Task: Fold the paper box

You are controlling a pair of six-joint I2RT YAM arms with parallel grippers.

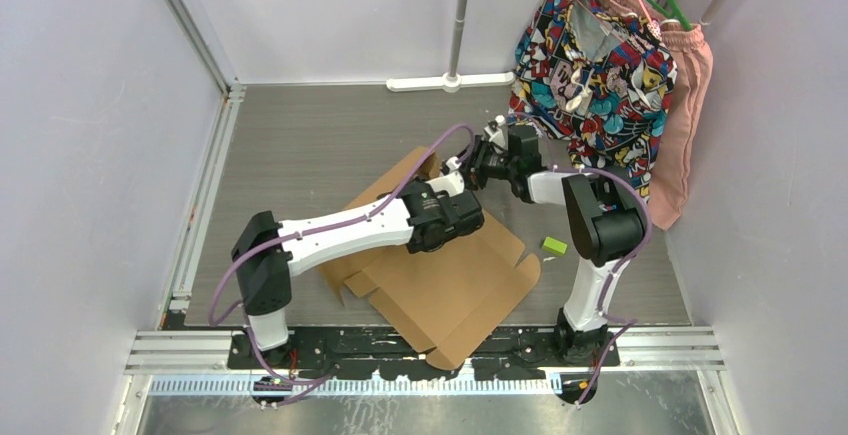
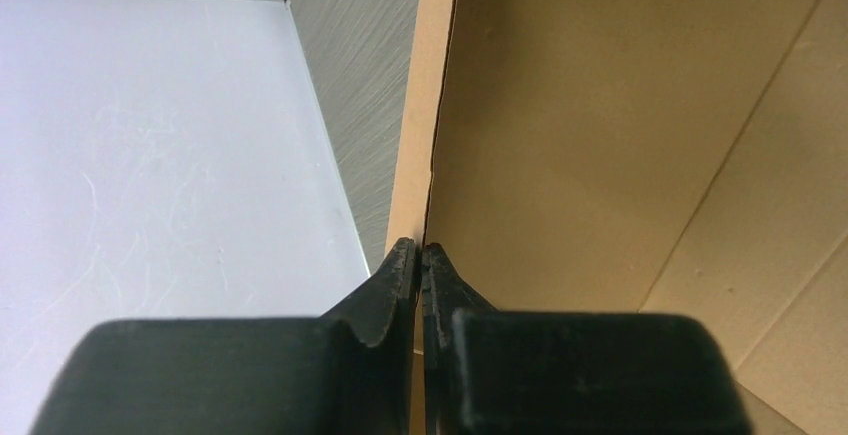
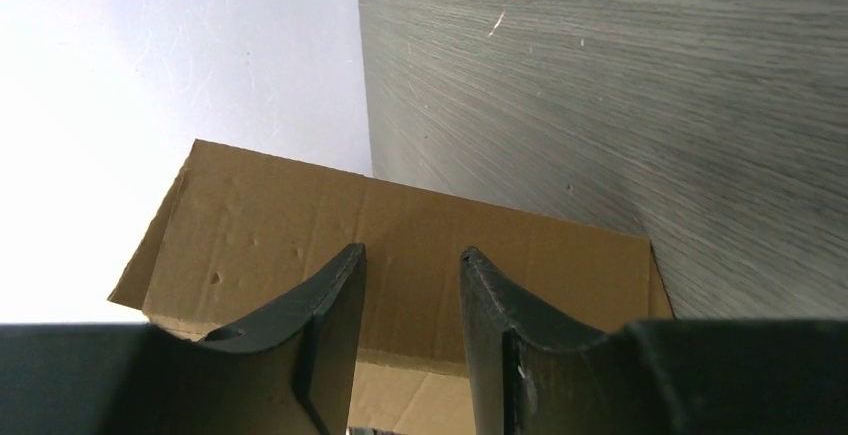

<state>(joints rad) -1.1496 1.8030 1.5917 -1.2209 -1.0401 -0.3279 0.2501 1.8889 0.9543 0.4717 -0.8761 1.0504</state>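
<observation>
We are reading the left gripper (image 2: 420, 248) as closed. In the left wrist view its two fingers (image 2: 385, 295) are meeting at the tips and pinching a raised edge of the box (image 1: 455, 290). That edge is running from the tips toward the top of the frame, and a brown panel is filling the right half.

We are reading the right gripper (image 3: 412, 255) as open. In the right wrist view its fingers are standing apart at lower centre, with a box flap showing in the gap behind them. We cannot tell whether they are touching it.

In the top view both grippers are sitting at the box's upper corner, just above centre frame. The box is lying mostly flat on the table (image 1: 300, 155), spreading from centre toward the bottom edge. A small green block (image 1: 554, 246) is lying just right of the box. Clothes (image 1: 600, 65) are hanging at upper right.
</observation>
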